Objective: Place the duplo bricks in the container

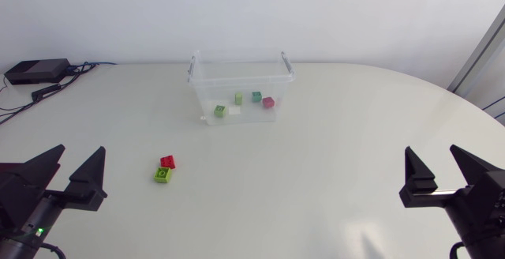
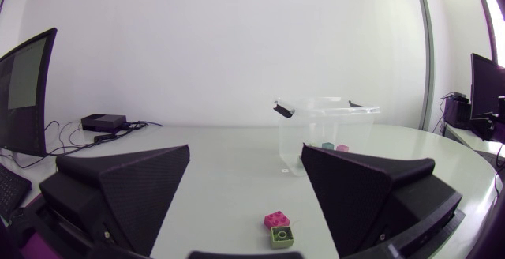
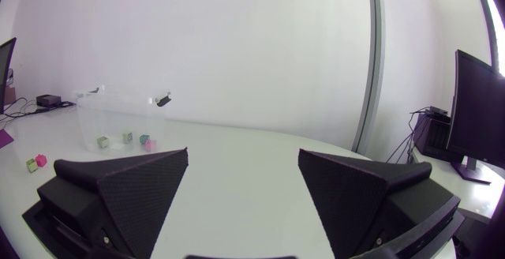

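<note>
head: overhead, downward | wrists: low, across table (image 1: 331, 172) — all share container (image 1: 241, 73)

Clear glossy plastic container (image 1: 202, 85), smooth hard plastic bricks (image 1: 163, 174), smooth faintly shiny table (image 1: 331, 156)

container (image 1: 237, 73) on table (image 1: 331, 148), far middle | four bricks (image 1: 238, 98) inside it, on its floor | pair of bricks (image 1: 166, 168) touching, on table, before and left of container | left gripper (image 1: 80, 150) near left, pair just ahead | right gripper (image 1: 432, 150) near right, well apart
</note>
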Motion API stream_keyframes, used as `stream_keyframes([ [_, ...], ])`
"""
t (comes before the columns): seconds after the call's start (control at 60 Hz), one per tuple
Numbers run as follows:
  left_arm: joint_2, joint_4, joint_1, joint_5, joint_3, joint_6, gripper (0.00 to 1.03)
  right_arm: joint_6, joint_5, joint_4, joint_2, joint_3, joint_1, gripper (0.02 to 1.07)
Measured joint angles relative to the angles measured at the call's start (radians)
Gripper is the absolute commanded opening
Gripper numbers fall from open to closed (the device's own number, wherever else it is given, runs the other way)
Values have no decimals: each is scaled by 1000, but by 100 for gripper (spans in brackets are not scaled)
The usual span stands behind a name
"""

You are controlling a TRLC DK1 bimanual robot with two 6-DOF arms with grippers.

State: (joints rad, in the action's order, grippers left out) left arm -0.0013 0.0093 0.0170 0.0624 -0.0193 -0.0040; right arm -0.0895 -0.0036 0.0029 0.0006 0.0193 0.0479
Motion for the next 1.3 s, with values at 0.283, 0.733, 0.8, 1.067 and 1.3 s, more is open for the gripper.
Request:
stream_keyframes([
  [0.283, 0, 0, 0, 0, 0, 0, 99, 0, 0, 0, 0, 0, 0, 103],
  [0.733, 343, -35, 28, 0, -266, -24, 99, 0, 0, 0, 0, 0, 0, 103],
  [0.8, 462, -49, 27, 0, -346, -43, 99, 0, 0, 0, 0, 0, 0, 103],
  [1.067, 890, -410, -51, -62, -680, -127, 98, 0, 0, 0, 0, 0, 0, 103],
  [1.3, 1301, -689, -127, -37, -910, -127, 94, 0, 0, 0, 0, 0, 0, 103],
])
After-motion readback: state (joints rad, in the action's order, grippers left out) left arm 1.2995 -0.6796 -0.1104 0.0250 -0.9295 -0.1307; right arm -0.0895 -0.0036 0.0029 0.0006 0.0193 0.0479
